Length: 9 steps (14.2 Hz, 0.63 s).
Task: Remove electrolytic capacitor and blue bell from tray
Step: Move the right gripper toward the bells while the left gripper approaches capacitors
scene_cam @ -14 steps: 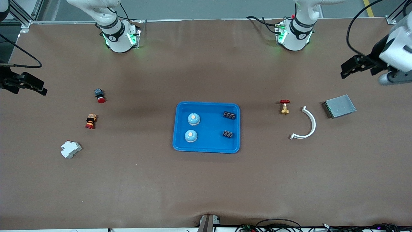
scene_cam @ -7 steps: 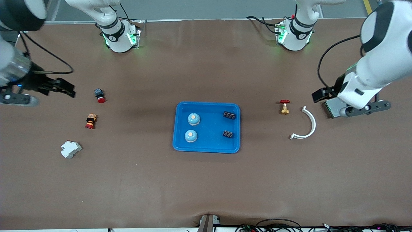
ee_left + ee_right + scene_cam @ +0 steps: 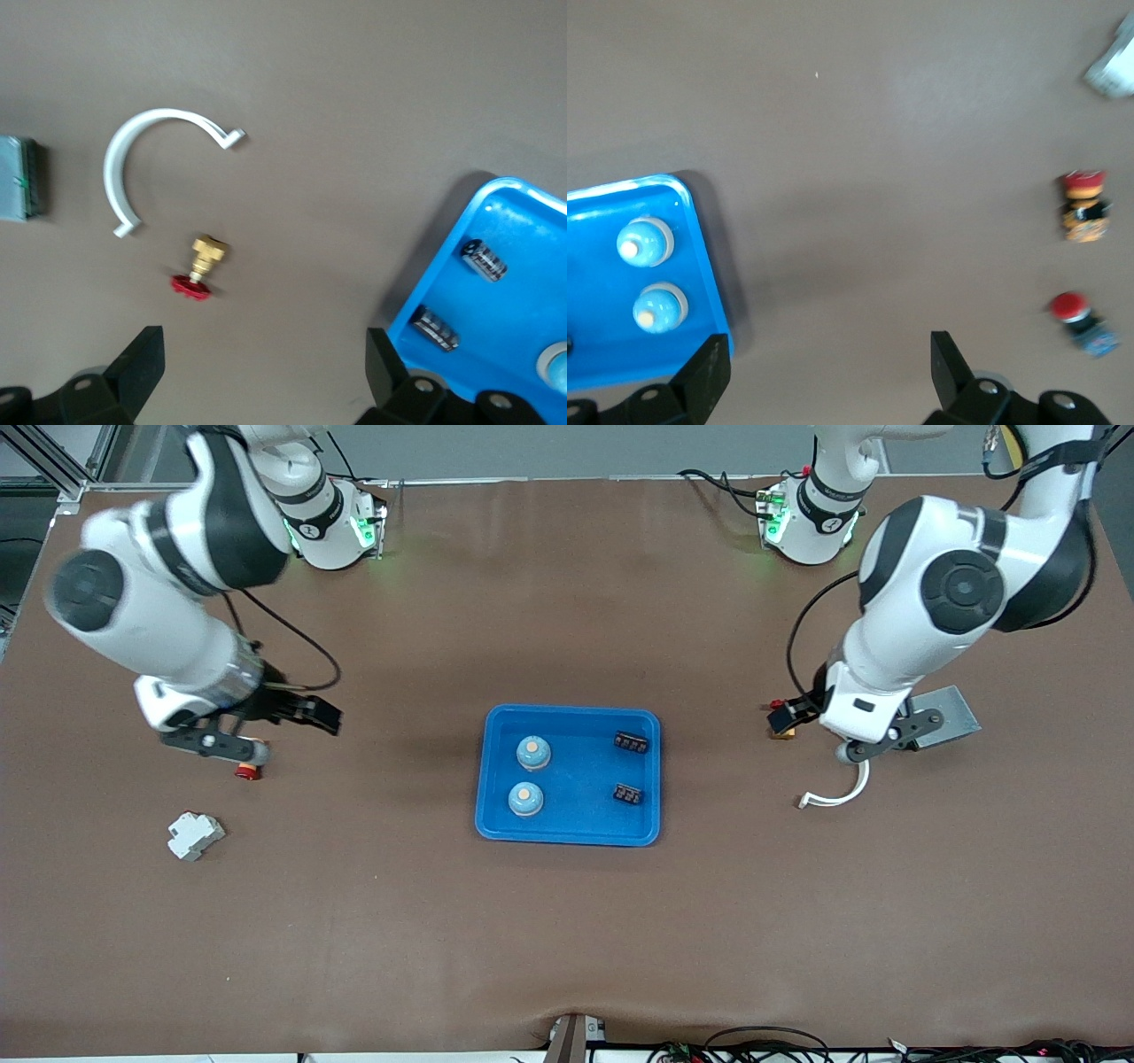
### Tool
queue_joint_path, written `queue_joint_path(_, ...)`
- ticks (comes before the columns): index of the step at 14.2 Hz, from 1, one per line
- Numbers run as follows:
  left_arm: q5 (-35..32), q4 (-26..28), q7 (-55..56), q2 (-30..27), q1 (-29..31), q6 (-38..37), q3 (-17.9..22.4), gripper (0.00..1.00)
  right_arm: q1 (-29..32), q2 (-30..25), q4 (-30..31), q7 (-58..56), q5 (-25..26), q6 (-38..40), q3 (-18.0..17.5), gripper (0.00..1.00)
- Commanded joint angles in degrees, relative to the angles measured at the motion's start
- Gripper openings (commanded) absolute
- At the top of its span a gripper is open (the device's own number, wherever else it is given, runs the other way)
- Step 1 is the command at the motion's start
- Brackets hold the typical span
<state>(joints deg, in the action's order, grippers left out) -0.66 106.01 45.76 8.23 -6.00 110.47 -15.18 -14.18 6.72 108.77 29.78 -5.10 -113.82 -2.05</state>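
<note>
A blue tray (image 3: 578,817) sits mid-table. In it are two light-blue bells (image 3: 532,752) (image 3: 524,799) toward the right arm's end and two black capacitors (image 3: 631,742) (image 3: 628,794) toward the left arm's end. My right gripper (image 3: 328,719) is open and empty over bare table between the tray and the red buttons; its wrist view shows the bells (image 3: 644,242) (image 3: 658,306) in the tray (image 3: 700,266). My left gripper (image 3: 788,711) is open and empty over a brass valve (image 3: 202,266); its wrist view shows the capacitors (image 3: 485,259) (image 3: 436,328).
A white curved clip (image 3: 837,794) and a grey box (image 3: 952,713) lie under the left arm. A red-capped button (image 3: 248,771) shows under the right wrist, another (image 3: 1079,317) in the right wrist view. A white breaker (image 3: 195,835) lies nearer the front camera.
Both arms have swung in from the table's ends toward the tray. Both grippers stay open and empty. The things in the tray have not moved.
</note>
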Motion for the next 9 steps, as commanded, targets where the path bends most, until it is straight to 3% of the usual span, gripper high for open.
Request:
queue_joint_path(1, 1.10, 2.36, 6.78, 2.22, 0.37, 5.79, -2.57, 1.00, -5.32, 3.47, 0.74, 7.55, -0.17, -4.02, 0.55, 1.00)
queue_joint_path(4, 1.10, 2.36, 13.71, 6.87, -0.67, 9.48, -4.77, 1.00, -10.41, 8.12, 1.53, 14.50, -0.17, -11.23, 0.55, 1.00)
queue_joint_path(9, 0.22, 2.27, 30.23, 14.35, -6.82, 18.89, -4.69, 1.00, -18.16, 17.79, 1.00, 26.28, -0.08, -23.88, 0.55, 1.00)
